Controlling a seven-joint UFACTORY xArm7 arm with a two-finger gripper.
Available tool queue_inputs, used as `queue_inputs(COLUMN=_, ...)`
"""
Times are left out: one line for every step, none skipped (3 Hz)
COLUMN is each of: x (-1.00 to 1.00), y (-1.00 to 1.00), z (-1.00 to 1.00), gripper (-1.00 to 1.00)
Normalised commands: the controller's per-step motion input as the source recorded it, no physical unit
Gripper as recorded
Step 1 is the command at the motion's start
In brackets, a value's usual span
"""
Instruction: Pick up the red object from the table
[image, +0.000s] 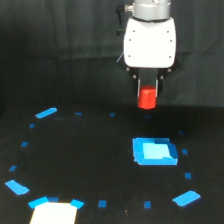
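Note:
The red object is a short bright red-orange cylinder. It hangs upright between the two dark fingers of my gripper, which is shut on it. The white gripper body sits at the top centre-right of the exterior view. The cylinder is lifted clear of the black table, above and slightly behind the large light-blue patch. The fingertips are partly hidden by the cylinder.
Small blue tape marks ring the table. Larger blue pieces lie at the left, lower left and lower right. A pale white patch sits at the bottom edge. A dark curtain hangs behind.

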Motion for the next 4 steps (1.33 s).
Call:
queue_inputs(x=-0.19, y=-0.28, z=0.3, gripper=-1.0)
queue_inputs(x=-0.04, y=-0.1, z=0.45, gripper=-0.96)
queue_inputs(x=-0.21, y=0.23, z=-0.02, gripper=-0.89)
queue_inputs(x=-0.06, y=-0.14, z=0.11, gripper=-1.0)
